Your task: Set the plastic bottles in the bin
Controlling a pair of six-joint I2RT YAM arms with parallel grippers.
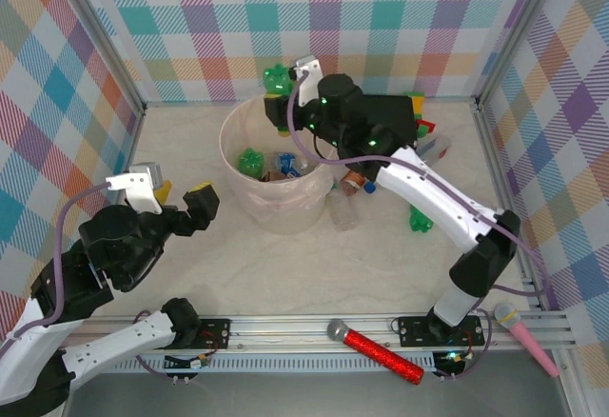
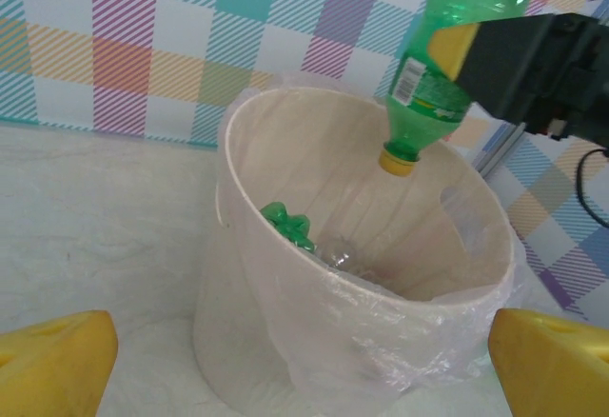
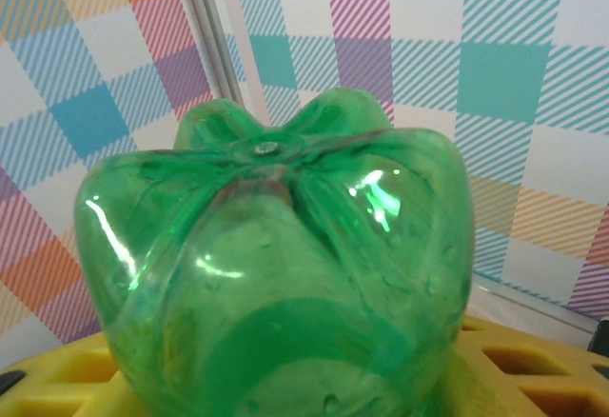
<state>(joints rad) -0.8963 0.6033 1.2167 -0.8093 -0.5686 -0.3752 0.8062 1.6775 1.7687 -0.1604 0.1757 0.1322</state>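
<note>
Right gripper (image 1: 285,105) is opening around the body of the inverted green bottle (image 2: 433,65), base up, yellow cap (image 2: 397,161) pointing down. The right arm reaches from its base at the near right, across the surface (image 1: 314,274), to the far side of the bin (image 1: 249,203). The bottle hangs over the bin's far rim, its cap about level with the rim and inside the opening.

Left gripper (image 1: 181,195) is wide open and holds nothing. It hovers just left of the bin, fingers pointing at the bin wall, with the left arm folded low at the near left.

Bin contents: a second green bottle (image 1: 250,160) and a clear blue-labelled bottle (image 1: 285,163) lie at the bottom. A thin plastic liner (image 2: 381,350) drapes over the near rim.

Outside the bin, a clear bottle (image 1: 343,209) lies against its right wall, a brown bottle (image 1: 357,184) lies just beyond it, and a third green bottle (image 1: 419,217) lies further right.
</note>
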